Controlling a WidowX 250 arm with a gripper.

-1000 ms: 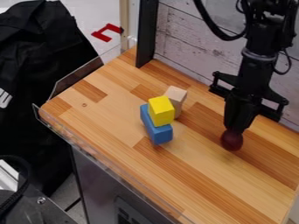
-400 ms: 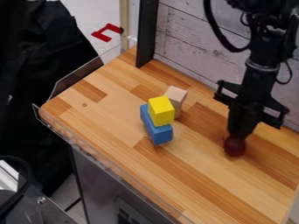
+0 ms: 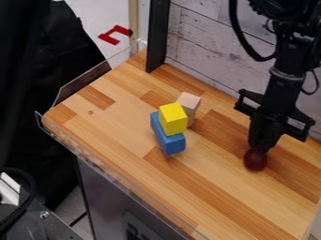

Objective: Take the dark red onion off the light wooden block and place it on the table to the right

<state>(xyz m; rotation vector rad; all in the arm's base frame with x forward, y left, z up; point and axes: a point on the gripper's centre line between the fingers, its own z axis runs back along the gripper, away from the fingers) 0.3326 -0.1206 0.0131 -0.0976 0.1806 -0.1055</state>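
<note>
My end effector (image 3: 258, 147) is pinching a dark red ball (image 3: 255, 160) at its tips, low over the right side of the counter (image 3: 122, 124); whether the ball touches the wood, I cannot tell. I judge this as a placing step, so the next move calls for opening the gripper to release the ball. One ball, three blocks: yellow (image 3: 173, 119) resting on blue (image 3: 170, 142), and pale (image 3: 190, 101) just behind them.

My gripper (image 3: 260, 146) at right, pointing down, dark red ball (image 3: 255, 160) at its tips. Yellow block (image 3: 173, 119) on blue block (image 3: 168, 135), pale wooden block (image 3: 188, 106) just behind, all on wooden counter (image 3: 119, 123).
</note>
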